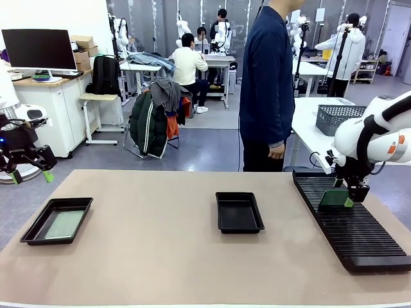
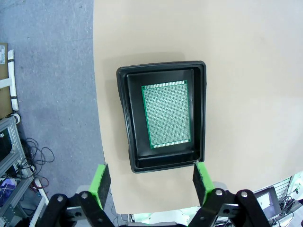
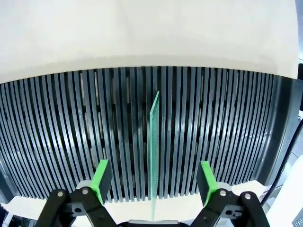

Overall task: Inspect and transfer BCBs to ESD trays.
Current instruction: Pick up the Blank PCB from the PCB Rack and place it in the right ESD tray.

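Observation:
One pale green BCB (image 2: pixel 166 115) lies flat in the black ESD tray (image 2: pixel 125 118) at the table's left, seen as tray (image 1: pixel 38 230) and board (image 1: pixel 64 224) in the front view. My left gripper (image 2: pixel 152 182) hangs open high above it, up beside the table's left edge (image 1: pixel 29 168). A second ESD tray (image 1: pixel 239 226) sits mid-table with a bare floor. Another BCB (image 3: pixel 154 151) stands on edge in the slotted rack (image 3: pixel 71 127). My right gripper (image 3: pixel 155 180) straddles it, jaws open, with the green pads (image 3: pixel 101 176) well clear of the board on both sides. In the front view that gripper (image 1: pixel 350 197) is low over this board (image 1: pixel 332 200).
The long black ribbed rack (image 1: pixel 359 234) runs along the table's right side. A person in a navy top (image 1: pixel 266 83) stands at the far edge, hand (image 1: pixel 276 151) hanging down. A grey mesh basket (image 1: pixel 347 119) sits on a table behind.

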